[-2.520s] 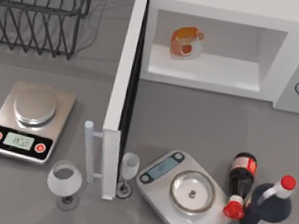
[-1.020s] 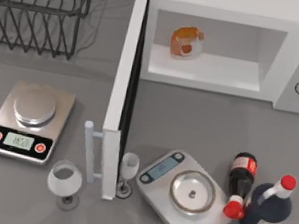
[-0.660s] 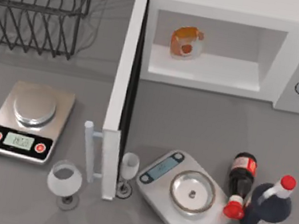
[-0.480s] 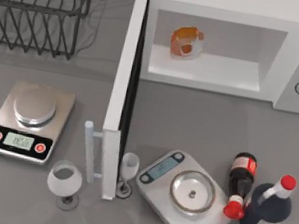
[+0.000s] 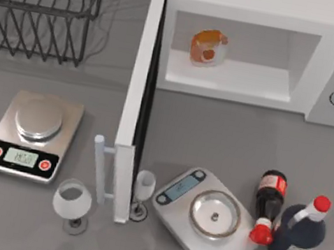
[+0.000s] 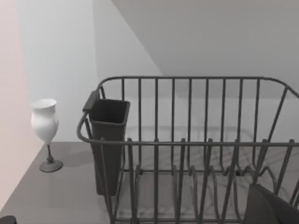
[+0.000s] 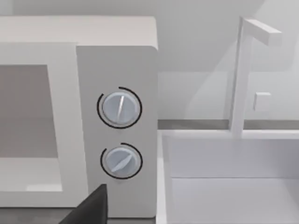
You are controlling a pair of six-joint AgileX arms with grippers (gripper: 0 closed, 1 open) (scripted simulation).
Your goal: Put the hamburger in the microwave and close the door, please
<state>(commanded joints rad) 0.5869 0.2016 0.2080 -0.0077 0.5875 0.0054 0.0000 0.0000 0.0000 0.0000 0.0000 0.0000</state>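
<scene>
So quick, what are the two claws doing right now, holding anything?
Left gripper: its state cannot be told.
Right gripper: its state cannot be told either.
The hamburger sits in the microwave, held by nothing.

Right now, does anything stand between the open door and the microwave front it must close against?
Yes: a small wine glass stands beside the dark inner face of the door, near its free end, likely in its sweep toward the microwave. The hamburger already sits inside.
</scene>
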